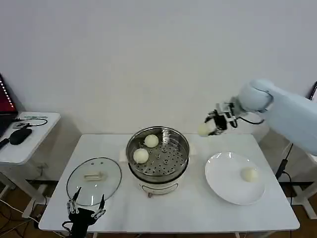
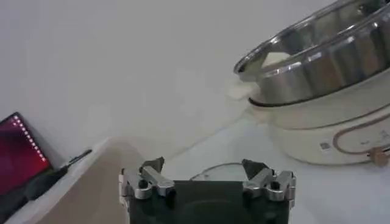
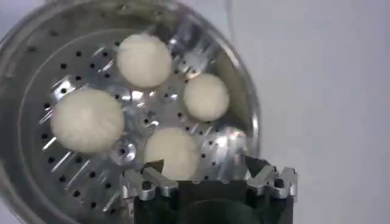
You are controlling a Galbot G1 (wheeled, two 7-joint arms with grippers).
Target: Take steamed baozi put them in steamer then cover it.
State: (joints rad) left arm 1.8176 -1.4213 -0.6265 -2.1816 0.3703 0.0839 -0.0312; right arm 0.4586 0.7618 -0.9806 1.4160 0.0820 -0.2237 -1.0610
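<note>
The steamer stands mid-table with two baozi on its perforated tray. A third baozi lies on the white plate. My right gripper hovers high by the steamer's right rim, and another baozi is held between its fingertips. In the right wrist view the right gripper is above the steamer, with several round buns below. My left gripper is open at the front left edge, near the glass lid.
A side table with a dark device and cables stands at the far left, with a red-lit screen on it. The lid's rim lies just ahead of the left gripper, and the steamer's white base is beyond it.
</note>
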